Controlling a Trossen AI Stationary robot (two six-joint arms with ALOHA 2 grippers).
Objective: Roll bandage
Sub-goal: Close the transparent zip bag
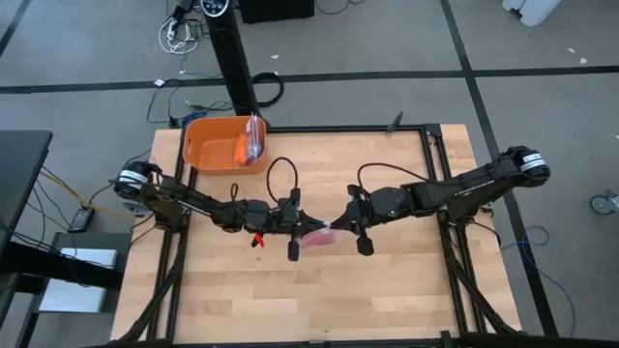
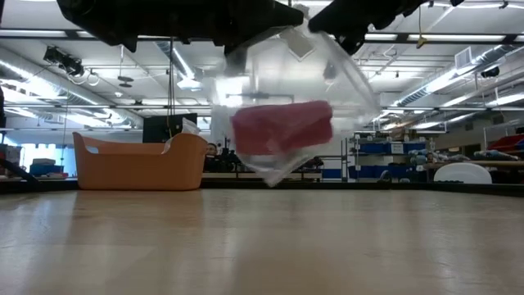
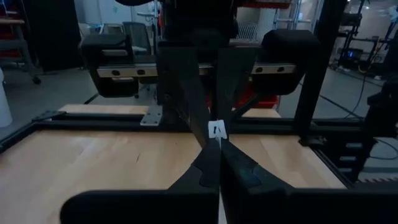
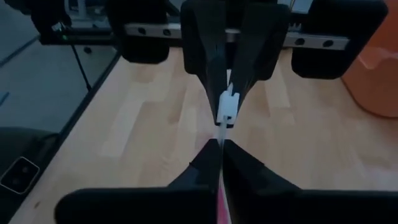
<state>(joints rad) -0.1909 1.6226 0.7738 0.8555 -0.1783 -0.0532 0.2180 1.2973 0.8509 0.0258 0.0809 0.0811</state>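
Observation:
The magenta-pink bandage (image 2: 282, 125) is a compact roll inside a clear crinkled plastic bag (image 2: 336, 78). The bag hangs clear above the table's middle, between my two grippers. In the high view the bag and roll (image 1: 317, 239) show just below the fingertips. My left gripper (image 1: 302, 229) comes in from the table's left. My right gripper (image 1: 340, 225) comes in from the right. They meet tip to tip, both shut on the bag's upper edge. My left gripper pinches the bag's thin upper edge (image 3: 218, 144) between its two shut fingers, coming level from the table's left. The bag hangs below, clear of the table. My right gripper pinches the same upper edge (image 4: 221, 132) between its two shut fingers, just short of a small white tab (image 4: 227, 109), coming tilted downward from the table's right. The pink roll (image 4: 222, 208) shows below its fingers, and the bag hangs clear of the table.
An orange plastic tub (image 1: 208, 145) stands at the table's far left with an orange item and a clear packet in it; it also shows in the low view (image 2: 139, 162). Bare wood table (image 1: 387, 290) lies under and in front of the bag.

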